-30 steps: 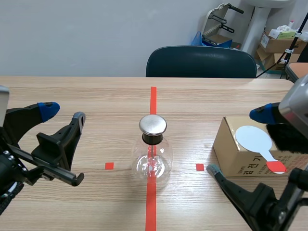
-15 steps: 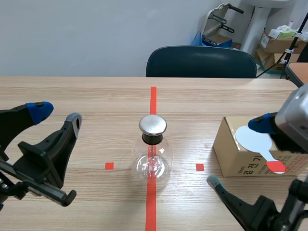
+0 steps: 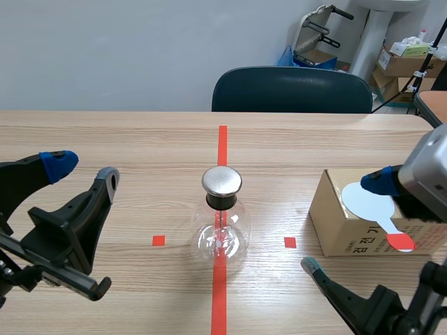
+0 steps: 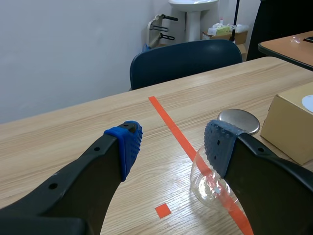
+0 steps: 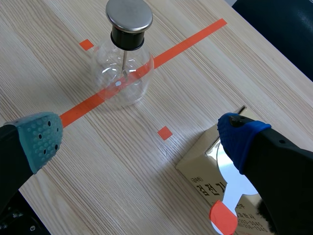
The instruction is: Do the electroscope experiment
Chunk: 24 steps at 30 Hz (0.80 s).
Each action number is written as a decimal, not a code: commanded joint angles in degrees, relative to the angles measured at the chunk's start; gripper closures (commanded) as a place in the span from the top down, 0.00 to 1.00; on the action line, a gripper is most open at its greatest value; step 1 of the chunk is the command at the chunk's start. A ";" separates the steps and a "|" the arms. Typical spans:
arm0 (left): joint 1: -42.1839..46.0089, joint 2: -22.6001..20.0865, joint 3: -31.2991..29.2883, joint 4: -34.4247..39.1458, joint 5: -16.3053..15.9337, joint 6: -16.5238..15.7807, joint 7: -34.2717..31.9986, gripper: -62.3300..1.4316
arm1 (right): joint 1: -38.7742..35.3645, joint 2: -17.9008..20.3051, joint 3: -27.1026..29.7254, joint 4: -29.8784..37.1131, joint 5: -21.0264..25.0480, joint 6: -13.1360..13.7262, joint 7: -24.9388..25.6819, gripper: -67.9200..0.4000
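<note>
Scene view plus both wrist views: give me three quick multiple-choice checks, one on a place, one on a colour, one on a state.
1. Where does the white paddle lie relative to the cardboard box?
A on top of it
B behind it
C inside it

2. What colour is the paddle's handle tip?
A blue
B red
C green

3. How do the left end effector and the right end effector stand?
A shut on the paddle
B shut on nothing
C open

Answers:
1 A, the paddle rests flat on the box's top.
2 B, the right wrist view shows the tip red.
3 C, each wrist view shows the fingers apart with nothing between them.
</note>
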 commanded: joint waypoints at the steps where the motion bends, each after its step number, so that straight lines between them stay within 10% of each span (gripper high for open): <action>1: -0.04 -0.02 -0.20 0.70 -0.31 -0.07 -0.98 0.51 | -0.11 0.13 0.44 0.44 0.35 0.00 0.48 1.00; 24: -0.17 0.00 -0.20 0.70 -0.31 -0.09 0.09 0.51 | -0.09 0.13 0.46 0.44 0.26 -0.07 0.50 1.00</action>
